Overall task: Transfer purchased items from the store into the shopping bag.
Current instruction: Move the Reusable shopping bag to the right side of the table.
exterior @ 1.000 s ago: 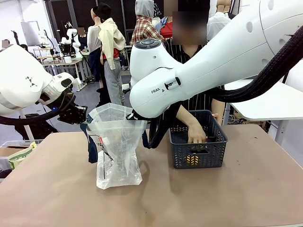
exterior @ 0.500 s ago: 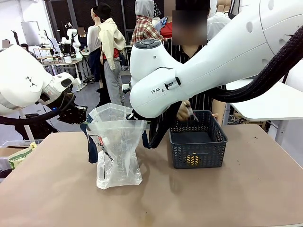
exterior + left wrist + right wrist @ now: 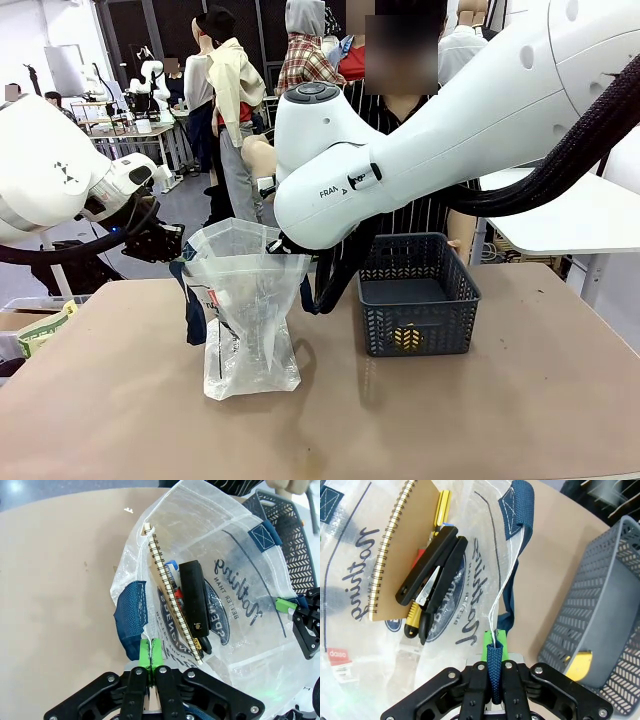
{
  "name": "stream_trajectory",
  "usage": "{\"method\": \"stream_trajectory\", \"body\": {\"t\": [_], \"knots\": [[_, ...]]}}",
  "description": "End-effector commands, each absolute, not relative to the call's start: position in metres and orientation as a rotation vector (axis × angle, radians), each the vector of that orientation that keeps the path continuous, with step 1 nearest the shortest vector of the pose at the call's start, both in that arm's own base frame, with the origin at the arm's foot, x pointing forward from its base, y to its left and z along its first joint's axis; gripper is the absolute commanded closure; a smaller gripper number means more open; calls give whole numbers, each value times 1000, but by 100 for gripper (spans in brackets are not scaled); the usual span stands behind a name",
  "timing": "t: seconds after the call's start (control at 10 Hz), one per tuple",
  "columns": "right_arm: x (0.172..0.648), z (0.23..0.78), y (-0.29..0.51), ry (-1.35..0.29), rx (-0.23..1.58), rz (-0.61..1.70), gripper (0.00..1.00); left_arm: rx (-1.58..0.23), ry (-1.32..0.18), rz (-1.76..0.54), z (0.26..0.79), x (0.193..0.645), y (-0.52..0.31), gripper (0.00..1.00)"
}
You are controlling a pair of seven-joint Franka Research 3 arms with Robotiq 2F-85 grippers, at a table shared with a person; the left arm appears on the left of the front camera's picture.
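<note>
Firmly in right hand: shopping bag.

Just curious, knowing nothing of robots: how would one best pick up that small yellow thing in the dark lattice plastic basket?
Likely from straight above: the walls of the dark lattice plastic basket block every side. Pinch the small yellow thing across its width; it lies low by the near wall.

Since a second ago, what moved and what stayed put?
The person's hand lifted out of the basket and moved left toward the shopping bag. The left gripper and right gripper stayed shut on the bag's top, holding it open; bag and basket did not move.
</note>
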State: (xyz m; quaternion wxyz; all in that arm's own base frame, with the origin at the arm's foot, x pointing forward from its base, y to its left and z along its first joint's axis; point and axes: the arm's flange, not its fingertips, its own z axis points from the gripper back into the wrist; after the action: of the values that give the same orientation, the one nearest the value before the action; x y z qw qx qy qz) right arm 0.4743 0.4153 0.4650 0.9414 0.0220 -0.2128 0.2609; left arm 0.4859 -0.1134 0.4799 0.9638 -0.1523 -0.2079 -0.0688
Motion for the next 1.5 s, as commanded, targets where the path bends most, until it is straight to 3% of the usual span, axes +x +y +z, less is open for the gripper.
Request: {"method": "stream_trajectory", "body": {"t": [0.0, 1.4], "knots": [[474, 463, 415, -430, 44, 527, 100, -308, -427, -137, 481, 485, -112, 100], [474, 463, 415, -430, 44, 527, 100, -308, -427, -137, 481, 485, -112, 100]]}}
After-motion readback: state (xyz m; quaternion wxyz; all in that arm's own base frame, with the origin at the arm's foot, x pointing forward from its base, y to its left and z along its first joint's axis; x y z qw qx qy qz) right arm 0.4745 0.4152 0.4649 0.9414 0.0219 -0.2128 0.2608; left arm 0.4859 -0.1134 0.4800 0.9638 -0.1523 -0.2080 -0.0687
